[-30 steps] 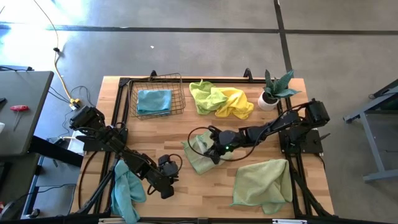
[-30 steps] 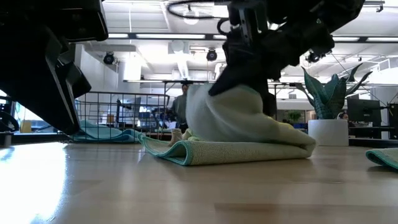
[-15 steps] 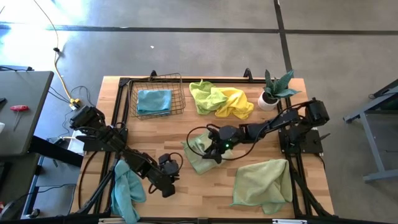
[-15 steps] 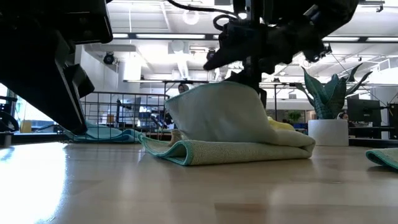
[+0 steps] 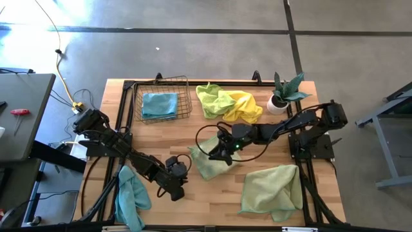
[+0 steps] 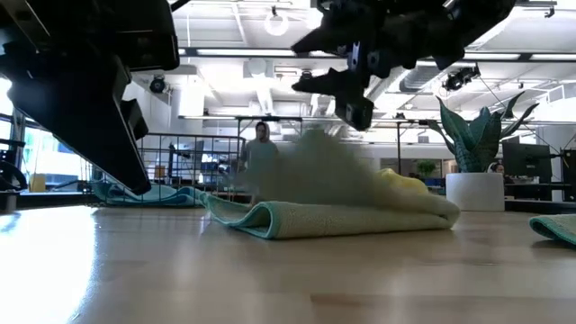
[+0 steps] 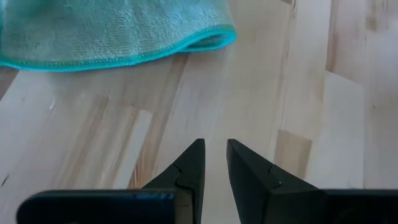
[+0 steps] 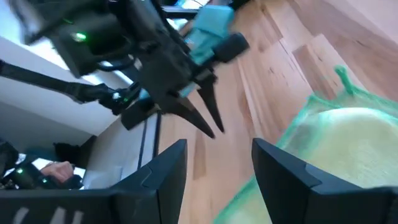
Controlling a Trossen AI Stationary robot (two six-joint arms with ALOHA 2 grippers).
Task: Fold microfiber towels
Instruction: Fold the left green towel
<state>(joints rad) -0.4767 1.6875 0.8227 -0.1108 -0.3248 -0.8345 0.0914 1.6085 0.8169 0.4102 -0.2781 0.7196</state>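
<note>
Microfiber towels lie scattered over the wooden worktop [image 5: 193,200] in the high view I am steering by: a pale sage towel [image 5: 207,163] at the centre, a second sage towel [image 5: 272,188] near the front right, a teal towel [image 5: 131,198] at the front left, a lime towel [image 5: 214,98] touching a yellow towel [image 5: 245,106] at the back, and a blue towel [image 5: 159,103] inside the wire basket [image 5: 185,96]. My right gripper [image 5: 223,153] hangs over the centre sage towel. My left gripper [image 5: 177,189] sits low near the front, beside the teal towel.

From the low view, the centre towel lies in a blurred, rumpled heap, with the right gripper raised clear above it.

Through the left wrist view, the fingers [image 7: 189,174] stand nearly together, holding nothing, above bare wood.

Through the right wrist view, the fingers [image 8: 168,177] stand apart and empty over the sage towel.
</note>
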